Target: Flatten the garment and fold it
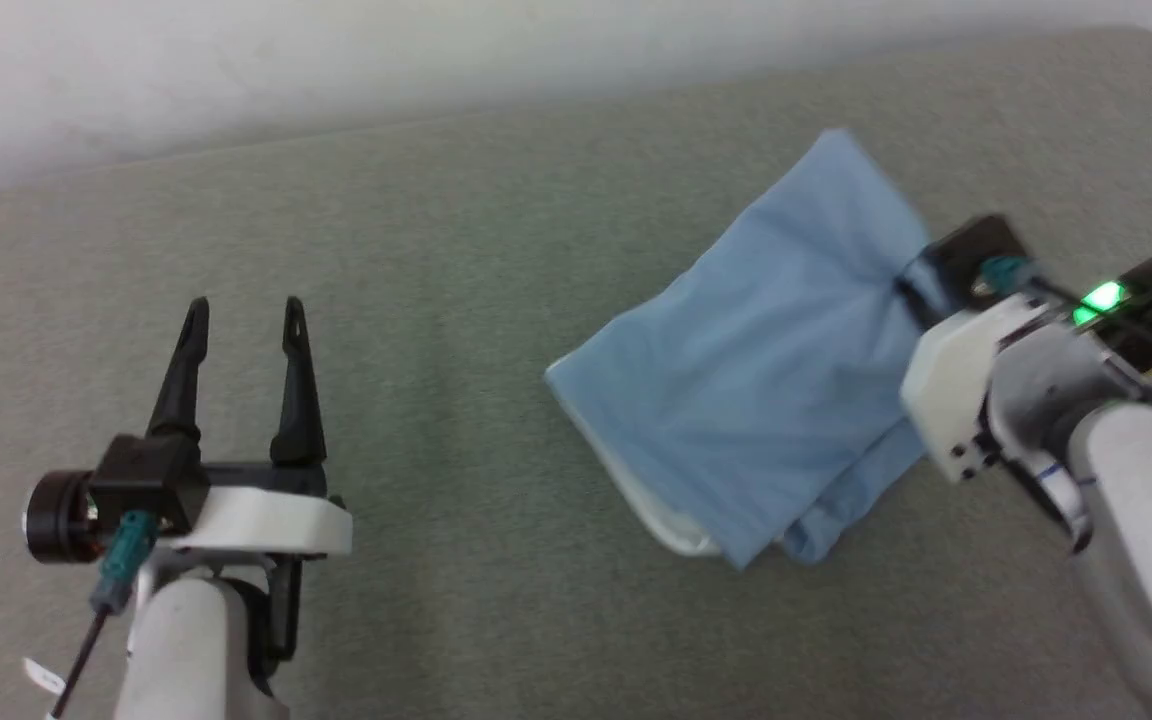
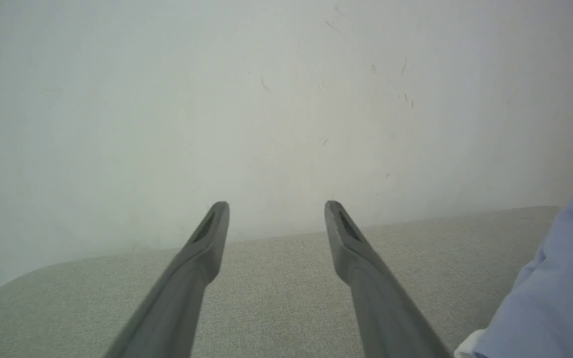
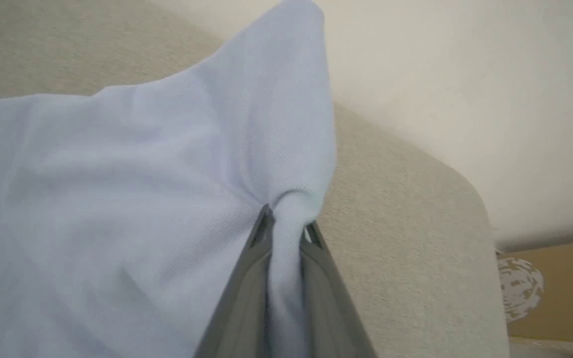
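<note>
While clamped on a gathered pinch of the garment [image 1: 766, 380] at its right edge, reaches in from the right with the pale right forearm [image 1: 1136, 500], wrist turned so that the right pincer [image 3: 287, 223] points left across the table [image 1: 436, 300]. Squeezes that pinch into a narrow ridge between both fingers, seen from the right wrist view, with creases fanning left from the grip. Shows a green light [image 1: 1101, 297] lit on the right wrist.

Holds the left arm in the air at the near left, well apart from the garment, with the left pincer [image 1: 246, 310] pointing toward the far wall [image 1: 336, 60], fingers spread apart and nothing between them.

Finds the garment folded and lifted above the right half of the table: a slanted light blue block running from the near middle toward the far right, with a white strip [image 1: 626, 500] along its near left edge and a lower layer poking out at the near corner.

Loses the right fingertips in the head view behind the dark wrist block and the bunched cloth. Cuts off the right forearm at the right edge, the left forearm at the bottom edge. Blurs the right wrist somewhat. Cannot tell what the tan shape [image 3: 560, 288] with a pale mottled patch is, beyond the table's rounded corner in the right wrist view.
</note>
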You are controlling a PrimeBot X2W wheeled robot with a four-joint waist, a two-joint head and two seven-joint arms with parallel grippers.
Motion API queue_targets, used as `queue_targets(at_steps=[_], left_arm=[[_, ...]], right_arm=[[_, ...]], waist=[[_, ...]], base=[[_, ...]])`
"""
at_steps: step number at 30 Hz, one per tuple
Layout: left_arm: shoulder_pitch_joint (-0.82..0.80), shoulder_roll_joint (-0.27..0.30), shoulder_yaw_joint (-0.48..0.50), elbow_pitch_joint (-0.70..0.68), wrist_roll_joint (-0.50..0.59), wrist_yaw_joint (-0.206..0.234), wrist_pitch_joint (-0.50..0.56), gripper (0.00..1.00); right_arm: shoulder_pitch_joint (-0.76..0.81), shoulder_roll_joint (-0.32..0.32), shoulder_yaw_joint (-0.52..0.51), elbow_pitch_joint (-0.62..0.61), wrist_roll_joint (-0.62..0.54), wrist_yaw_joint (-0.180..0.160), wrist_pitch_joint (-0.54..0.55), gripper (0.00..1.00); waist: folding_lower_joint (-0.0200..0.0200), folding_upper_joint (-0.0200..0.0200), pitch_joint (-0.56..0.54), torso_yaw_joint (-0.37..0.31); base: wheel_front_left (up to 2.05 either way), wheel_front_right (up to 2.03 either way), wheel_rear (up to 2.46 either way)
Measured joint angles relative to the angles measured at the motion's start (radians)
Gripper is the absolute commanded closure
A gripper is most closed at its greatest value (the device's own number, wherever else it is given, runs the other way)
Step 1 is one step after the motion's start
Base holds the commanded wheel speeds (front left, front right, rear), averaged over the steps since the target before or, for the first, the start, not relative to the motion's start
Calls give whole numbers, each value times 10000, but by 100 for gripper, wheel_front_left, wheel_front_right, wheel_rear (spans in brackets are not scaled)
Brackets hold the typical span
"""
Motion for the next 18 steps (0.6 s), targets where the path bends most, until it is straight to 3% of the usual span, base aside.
queue_targets(at_steps=[7,18], left_arm=[[-640,412,-263,-240,326,-192,2,0],[-1471,1129,-591,-537,688,-399,136,0]], right_arm=[[-1155,-598,-792,1499,-575,6,-826,100],[-2240,-654,-3609,3576,-2523,4,-2320,100]], waist=[[0,0,753,-1186],[0,0,2424,-2298]], base=[[0,0,0],[0,0,0]])
